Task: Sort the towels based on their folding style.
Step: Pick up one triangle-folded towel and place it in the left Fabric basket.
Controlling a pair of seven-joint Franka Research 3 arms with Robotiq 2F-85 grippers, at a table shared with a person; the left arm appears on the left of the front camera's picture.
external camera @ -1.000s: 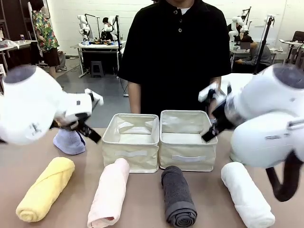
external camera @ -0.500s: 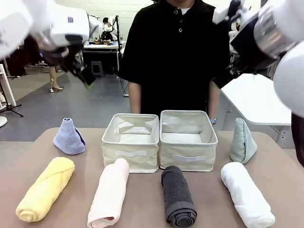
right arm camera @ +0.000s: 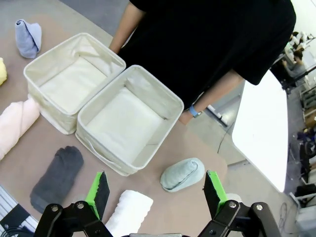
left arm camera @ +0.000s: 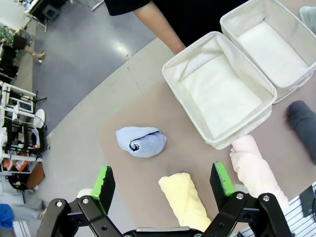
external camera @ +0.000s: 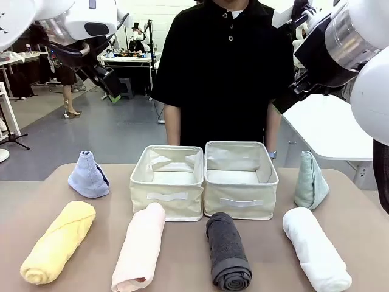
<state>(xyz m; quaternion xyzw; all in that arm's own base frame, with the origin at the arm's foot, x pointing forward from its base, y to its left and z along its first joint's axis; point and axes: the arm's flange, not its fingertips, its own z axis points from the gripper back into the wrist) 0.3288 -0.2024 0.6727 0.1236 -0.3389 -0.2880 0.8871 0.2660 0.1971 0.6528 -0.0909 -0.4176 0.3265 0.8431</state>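
Four rolled towels lie along the near table edge: yellow (external camera: 58, 241), pink (external camera: 141, 246), dark grey (external camera: 228, 250) and white (external camera: 315, 248). A lavender-blue cone towel (external camera: 89, 175) stands at far left, a pale teal cone towel (external camera: 310, 180) at far right. My left gripper (left arm camera: 163, 181) hangs open high above the yellow towel (left arm camera: 183, 198) and the lavender-blue one (left arm camera: 141, 141). My right gripper (right arm camera: 155, 190) is open too, high over the teal cone (right arm camera: 182, 174) and white roll (right arm camera: 131, 212). In the front view the left gripper's fingers (external camera: 107, 85) show at upper left.
Two cream fabric bins (external camera: 168, 180) (external camera: 239, 181) stand side by side at mid-table, both with nothing inside. A person in a black shirt (external camera: 225, 67) stands right behind them. Bare table lies between the towels.
Both arms have risen from low over the table to high above it, uncovering both cone towels. The towels and bins have stayed put.
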